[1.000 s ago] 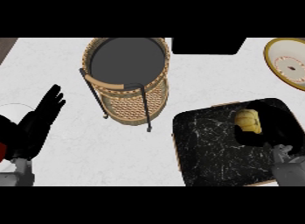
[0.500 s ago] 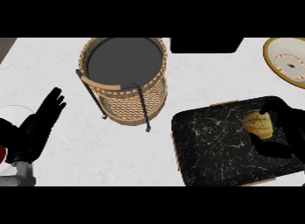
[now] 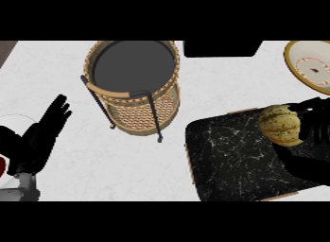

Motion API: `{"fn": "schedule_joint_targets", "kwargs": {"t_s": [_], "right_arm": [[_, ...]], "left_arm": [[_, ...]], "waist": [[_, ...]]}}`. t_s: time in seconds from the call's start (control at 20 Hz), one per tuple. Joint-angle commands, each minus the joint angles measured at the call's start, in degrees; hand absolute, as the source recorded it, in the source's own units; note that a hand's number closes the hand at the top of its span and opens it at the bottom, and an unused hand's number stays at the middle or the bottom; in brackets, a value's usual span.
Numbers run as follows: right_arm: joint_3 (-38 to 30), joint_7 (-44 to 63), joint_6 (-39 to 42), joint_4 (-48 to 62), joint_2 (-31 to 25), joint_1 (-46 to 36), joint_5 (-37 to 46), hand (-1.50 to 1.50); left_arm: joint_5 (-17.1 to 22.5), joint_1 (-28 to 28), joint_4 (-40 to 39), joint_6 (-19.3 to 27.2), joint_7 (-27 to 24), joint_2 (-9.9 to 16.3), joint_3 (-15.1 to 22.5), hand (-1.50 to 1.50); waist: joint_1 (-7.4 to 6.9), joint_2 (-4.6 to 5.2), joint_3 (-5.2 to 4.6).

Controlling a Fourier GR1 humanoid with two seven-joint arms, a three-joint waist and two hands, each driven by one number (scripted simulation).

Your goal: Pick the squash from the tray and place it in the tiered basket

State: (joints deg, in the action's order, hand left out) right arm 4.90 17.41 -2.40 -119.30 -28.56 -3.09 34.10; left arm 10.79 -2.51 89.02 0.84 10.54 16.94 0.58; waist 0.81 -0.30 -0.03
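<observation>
Yellow squash point(image 3: 282, 124): likely rigid, rounded, slippery | right hand point(image 3: 319, 126) fingers curl around its side | left hand point(image 3: 33, 139) rests, fingers straight

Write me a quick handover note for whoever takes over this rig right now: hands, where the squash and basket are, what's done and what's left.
Right hand: curled round the squash, at the far right corner of the black marble tray.
Left hand: open, resting fingers up at the left edge of the counter, holding nothing.
Tiered basket: stands left of the tray, beyond its far corner; the dark top tier shows nothing in it.
Done: squash grasped. Whether it is clear of the tray cannot be told.
Left: carry the squash left to the basket, set it in, release.
</observation>
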Motion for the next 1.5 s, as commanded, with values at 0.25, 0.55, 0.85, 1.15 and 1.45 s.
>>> {"fn": "schedule_joint_targets", "kwargs": {"t_s": [0.25, 0.55, 0.85, 1.15, 1.45], "right_arm": [[3.2, 19.6, 14.1, -8.2, 3.1, -19.0, -5.4, 1.50], [16.1, 32.6, 13.1, 2.6, 15.6, -38.2, 5.1, 1.50], [17.2, 34.5, 11.9, 14.8, 24.9, -45.9, 9.2, 1.50], [21.9, 37.4, 3.6, 26.2, 28.4, -50.8, 9.4, 1.50], [23.9, 37.2, -1.3, 34.1, 28.5, -50.6, 8.0, 1.50]], "left_arm": [[0.1, -0.5, -0.3, -3.1, -0.6, 0.6, -1.4, 0.00], [-0.4, -0.6, 1.4, -2.8, 0.5, -0.8, -0.1, 0.00], [-3.6, -1.9, 1.5, 0.1, 2.0, -2.4, 0.1, 0.00], [-1.2, -1.8, 2.2, -2.7, 3.7, -1.7, -1.4, 0.00], [-2.5, -4.6, -0.4, -1.7, 3.7, -3.0, -1.5, 0.00]], "waist": [[-1.35, 0.28, -0.04], [-2.47, 0.28, -0.14], [-1.50, 0.30, -0.02], [-1.89, 0.33, -0.01], [-1.71, 0.46, -0.01]]}}
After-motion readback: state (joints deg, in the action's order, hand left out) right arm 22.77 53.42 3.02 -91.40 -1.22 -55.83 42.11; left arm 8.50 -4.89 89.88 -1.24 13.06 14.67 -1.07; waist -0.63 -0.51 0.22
